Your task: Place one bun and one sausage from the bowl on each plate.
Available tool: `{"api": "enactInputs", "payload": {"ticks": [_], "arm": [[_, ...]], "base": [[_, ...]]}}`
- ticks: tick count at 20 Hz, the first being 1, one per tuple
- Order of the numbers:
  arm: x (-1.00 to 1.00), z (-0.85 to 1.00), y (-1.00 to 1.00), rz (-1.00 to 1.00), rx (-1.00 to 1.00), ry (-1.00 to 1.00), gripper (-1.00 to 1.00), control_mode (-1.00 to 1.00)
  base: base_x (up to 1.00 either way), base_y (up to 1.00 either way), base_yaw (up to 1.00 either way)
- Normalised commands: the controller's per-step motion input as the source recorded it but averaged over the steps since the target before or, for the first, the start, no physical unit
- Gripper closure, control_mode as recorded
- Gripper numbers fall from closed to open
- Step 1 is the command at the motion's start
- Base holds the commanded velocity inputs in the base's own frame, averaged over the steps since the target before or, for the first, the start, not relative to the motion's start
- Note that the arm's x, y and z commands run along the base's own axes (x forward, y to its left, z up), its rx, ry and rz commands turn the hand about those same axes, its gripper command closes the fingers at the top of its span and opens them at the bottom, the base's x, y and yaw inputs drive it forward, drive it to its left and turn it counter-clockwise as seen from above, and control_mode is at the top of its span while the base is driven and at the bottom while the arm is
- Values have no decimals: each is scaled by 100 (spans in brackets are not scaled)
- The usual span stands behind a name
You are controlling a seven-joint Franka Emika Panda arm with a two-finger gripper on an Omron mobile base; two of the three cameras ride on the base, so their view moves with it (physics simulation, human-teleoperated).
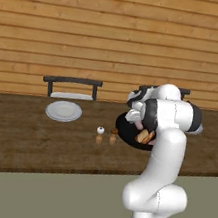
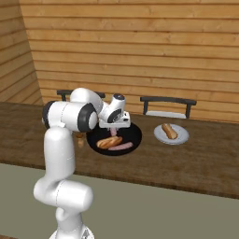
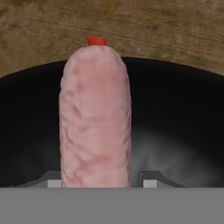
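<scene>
The black bowl (image 2: 136, 136) (image 1: 123, 132) (image 3: 183, 109) sits mid-counter under my hand. Inside it lie a bun (image 2: 109, 142) (image 1: 145, 136) and a pink sausage (image 2: 123, 147). My gripper (image 2: 113, 129) (image 3: 101, 183) is lowered into the bowl and straddles another pink sausage (image 3: 96, 118), which lies between the fingertips (image 3: 148, 183); one tip is against it and a small gap shows at the other. An empty plate (image 1: 64, 111) lies to the left. The other plate (image 2: 181, 138) on the right carries a bun (image 2: 169, 131).
Two small shakers (image 1: 100, 130) (image 1: 114, 132) stand just left of the bowl. Dark chairs (image 1: 72, 82) (image 2: 168, 101) stand behind the counter against the wooden wall. The counter's front edge (image 2: 140, 179) runs close to my base.
</scene>
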Motion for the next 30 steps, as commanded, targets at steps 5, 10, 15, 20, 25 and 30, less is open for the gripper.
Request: {"api": "enactInputs", "payload": {"ticks": [5,10,15,20,25,30], "arm": [[0,0,0,1,0,0,100,-100],[0,39,-14,0,0,0,100,-100],[0,72,-44,0,0,3,100,-100],[0,33,-56,-5,-3,2,100,-100],[1,0,-92,-9,-4,5,100,-100],[10,0,-99,-10,-3,8,100,-100]], "base": [[0,0,0],[0,0,0],[0,0,0],[0,0,0],[0,0,0],[0,0,0]]}}
